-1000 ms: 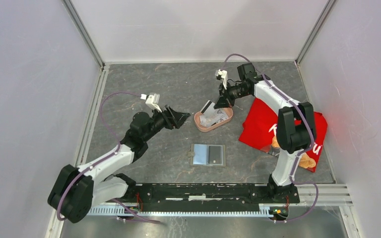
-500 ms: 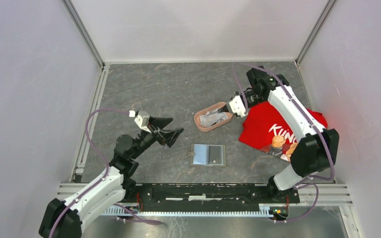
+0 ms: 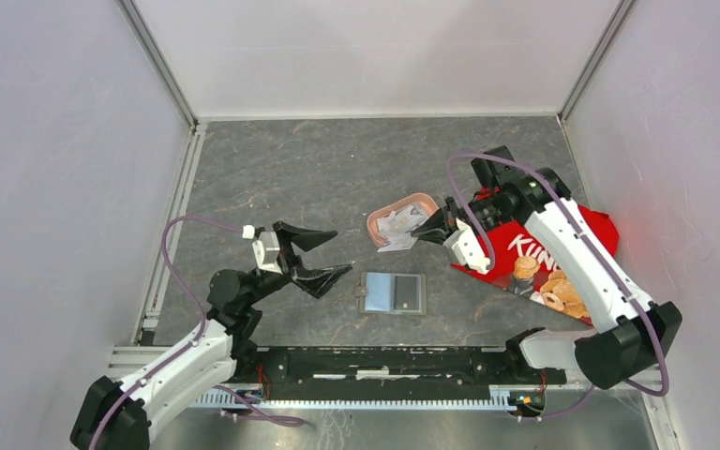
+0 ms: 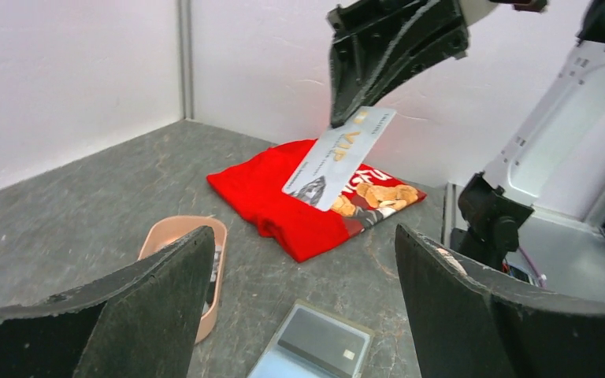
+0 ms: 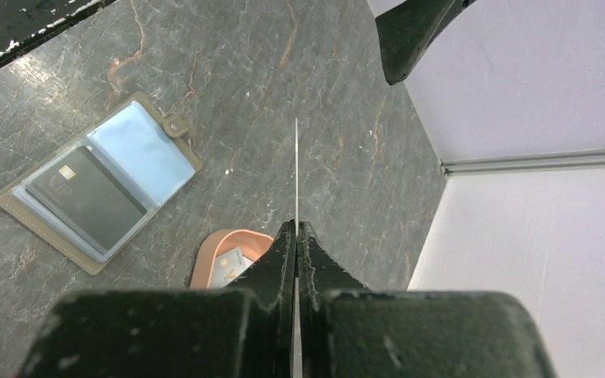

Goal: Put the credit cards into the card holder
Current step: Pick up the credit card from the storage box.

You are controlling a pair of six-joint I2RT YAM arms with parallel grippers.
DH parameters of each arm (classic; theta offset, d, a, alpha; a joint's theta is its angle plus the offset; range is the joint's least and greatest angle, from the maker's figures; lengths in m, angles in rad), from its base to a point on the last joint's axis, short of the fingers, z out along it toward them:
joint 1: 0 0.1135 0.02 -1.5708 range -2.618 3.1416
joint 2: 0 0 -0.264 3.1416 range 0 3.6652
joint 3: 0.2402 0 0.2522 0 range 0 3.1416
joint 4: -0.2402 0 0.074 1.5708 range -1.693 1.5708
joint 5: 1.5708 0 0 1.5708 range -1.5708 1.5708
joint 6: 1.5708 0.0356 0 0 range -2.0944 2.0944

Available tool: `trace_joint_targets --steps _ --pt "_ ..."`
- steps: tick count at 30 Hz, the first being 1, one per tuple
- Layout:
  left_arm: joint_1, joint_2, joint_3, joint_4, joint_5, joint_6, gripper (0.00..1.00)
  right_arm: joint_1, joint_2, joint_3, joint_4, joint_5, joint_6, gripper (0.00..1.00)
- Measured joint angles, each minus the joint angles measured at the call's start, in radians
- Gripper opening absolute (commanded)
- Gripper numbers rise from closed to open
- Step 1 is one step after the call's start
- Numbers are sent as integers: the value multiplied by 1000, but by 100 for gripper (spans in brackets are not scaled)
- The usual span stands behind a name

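The card holder [image 3: 393, 292] lies open on the table, with a dark card [image 3: 406, 292] in its right pocket panel. It also shows in the left wrist view [image 4: 313, 346] and the right wrist view [image 5: 98, 185]. My right gripper [image 3: 428, 229] is shut on a silvery-grey credit card [image 3: 397, 246], held in the air over the near edge of the pink tray [image 3: 424, 201]. That card shows flat in the left wrist view [image 4: 339, 157] and edge-on in the right wrist view [image 5: 296, 173]. More cards [image 3: 394, 225] lie in the tray. My left gripper [image 3: 323, 253] is open and empty, left of the holder.
A red printed shirt [image 3: 534, 258] lies folded at the right, under my right arm. White walls enclose the table on three sides. The arms' base rail [image 3: 384, 361] runs along the near edge.
My right gripper has lifted a card out of the pink tray and swung it toward the near side. My left arm has drawn back toward its base, jaws spread wide.
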Motion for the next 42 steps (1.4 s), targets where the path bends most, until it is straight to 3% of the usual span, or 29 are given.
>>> trace_joint_targets --steps 5,9,15,20,29,39,42 --pt "-62 -19 65 -63 51 97 89 23 -32 0 0 -21 16 0" --pt "-135 -43 141 -201 59 233 88 40 -64 0 0 -50 56 0" --pt "-256 -71 230 -434 24 462 86 59 -113 4 -2 -107 159 0" --pt "-330 -44 276 -522 -26 589 82 60 -165 6 -4 -140 234 0" --pt "-463 71 291 -520 -156 687 64 60 -176 14 -7 -179 278 0" --pt "-500 119 291 -389 -267 711 62 54 -176 13 -7 -201 285 0" --pt "-505 120 291 -352 -286 716 57 53 -176 13 -7 -203 285 0"
